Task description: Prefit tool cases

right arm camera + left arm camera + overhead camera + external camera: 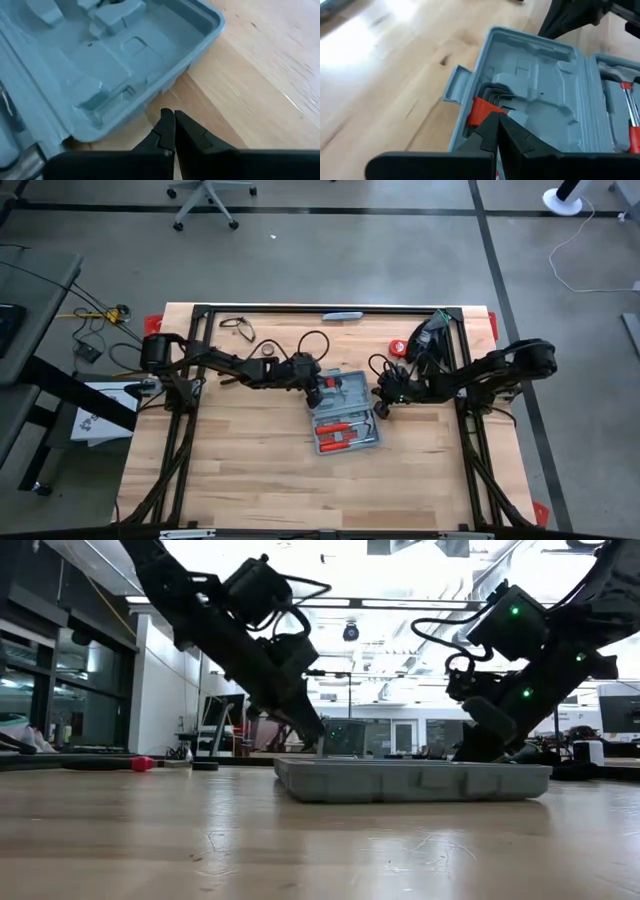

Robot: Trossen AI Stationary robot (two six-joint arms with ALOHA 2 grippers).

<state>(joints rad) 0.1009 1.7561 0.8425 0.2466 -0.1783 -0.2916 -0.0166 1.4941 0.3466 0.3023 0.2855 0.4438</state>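
The blue-grey tool case [345,412] lies open and flat on the wooden table, both halves facing up. The near half holds red-handled tools [340,432]. The far half [540,95] has moulded recesses, a red holder of dark hex keys [481,109] and a small latch [455,85] on its outer edge. My left gripper [496,119] is shut, slanting down over that far half at the red holder. My right gripper [171,119] is shut too, slanting down over bare wood just outside the case's right wall [165,87]. My left gripper's shut fingertips [490,125] stand right at the red holder's edge [485,116] in the case's far half, coming from the table's left and slanting down. Whether they touch it, I cannot tell. The case stays flat on the table.
A slim grey-blue bar [342,315] lies at the table's far edge. A pair of safety glasses [237,327] lies far left, and a red object [397,347] sits beside dark gear at far right. The near third of the table [300,490] is bare wood.
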